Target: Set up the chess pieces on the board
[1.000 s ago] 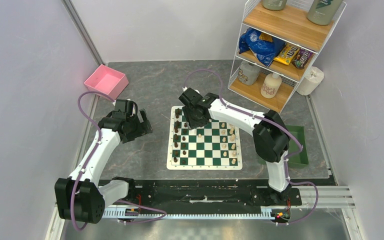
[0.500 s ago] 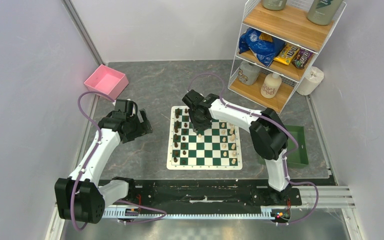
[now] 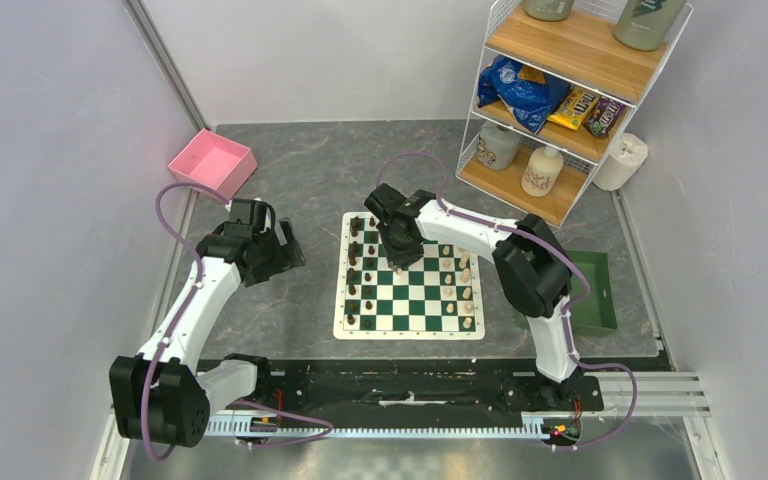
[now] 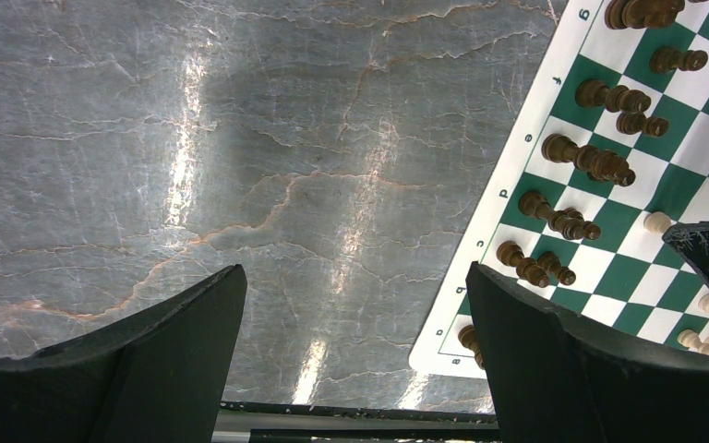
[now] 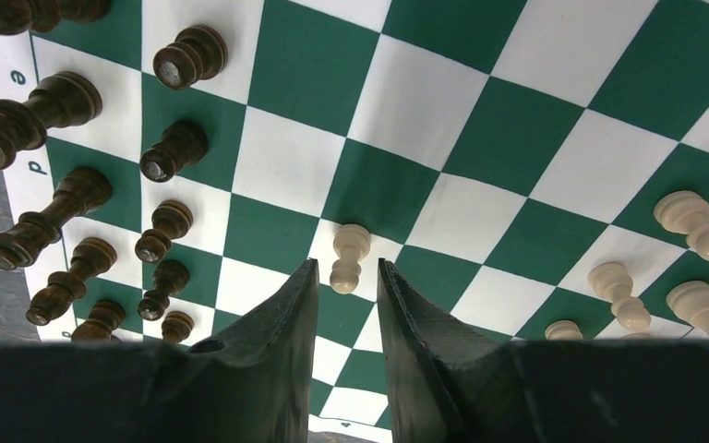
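The green and white board (image 3: 410,334) lies mid-table. Dark brown pieces (image 3: 357,270) fill its two left columns, and pale pieces (image 3: 457,280) stand in its two right columns. My right gripper (image 3: 397,255) hovers over the board's far left part. In the right wrist view its jaws (image 5: 347,265) stand slightly apart, just above a lone pale pawn (image 5: 348,257) that stands upright on a white square, without touching it. Dark pieces (image 5: 74,198) stand to its left. My left gripper (image 4: 355,272) is wide open and empty over bare table left of the board (image 4: 526,138).
A pink bin (image 3: 212,162) sits at the far left. A plain green tray (image 3: 595,295) lies right of the board behind the right arm. A wire shelf rack (image 3: 560,100) with snacks and bottles stands at the far right, with a paper roll (image 3: 622,160) beside it.
My right gripper has shifted slightly, and the lone pale pawn now shows standing on the board below it. The left arm has not moved.
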Robot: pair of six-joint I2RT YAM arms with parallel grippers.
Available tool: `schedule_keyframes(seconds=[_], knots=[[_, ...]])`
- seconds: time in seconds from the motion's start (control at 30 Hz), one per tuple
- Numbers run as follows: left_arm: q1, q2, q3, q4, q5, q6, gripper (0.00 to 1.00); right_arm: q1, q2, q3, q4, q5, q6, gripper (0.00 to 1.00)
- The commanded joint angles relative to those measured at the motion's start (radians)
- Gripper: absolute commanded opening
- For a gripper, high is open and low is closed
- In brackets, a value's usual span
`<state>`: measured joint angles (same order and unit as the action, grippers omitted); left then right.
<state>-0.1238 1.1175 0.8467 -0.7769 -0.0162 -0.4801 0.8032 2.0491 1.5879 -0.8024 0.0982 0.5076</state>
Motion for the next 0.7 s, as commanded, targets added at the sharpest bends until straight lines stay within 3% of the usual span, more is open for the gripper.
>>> schedule_keyframes(seconds=[0.0,0.23,0.67], knots=[[0.004,-0.004,0.038,0.002,0.013,0.017,0.96,0.002,0.016,-0.006,0.006,-0.018,0.017,0.36],[0.004,-0.008,0.038,0.002,0.013,0.017,0.96,0.002,0.02,-0.012,0.006,-0.029,0.02,0.34],[0.004,-0.008,0.038,0.002,0.013,0.018,0.96,0.004,-0.019,-0.025,0.006,-0.032,0.02,0.2]])
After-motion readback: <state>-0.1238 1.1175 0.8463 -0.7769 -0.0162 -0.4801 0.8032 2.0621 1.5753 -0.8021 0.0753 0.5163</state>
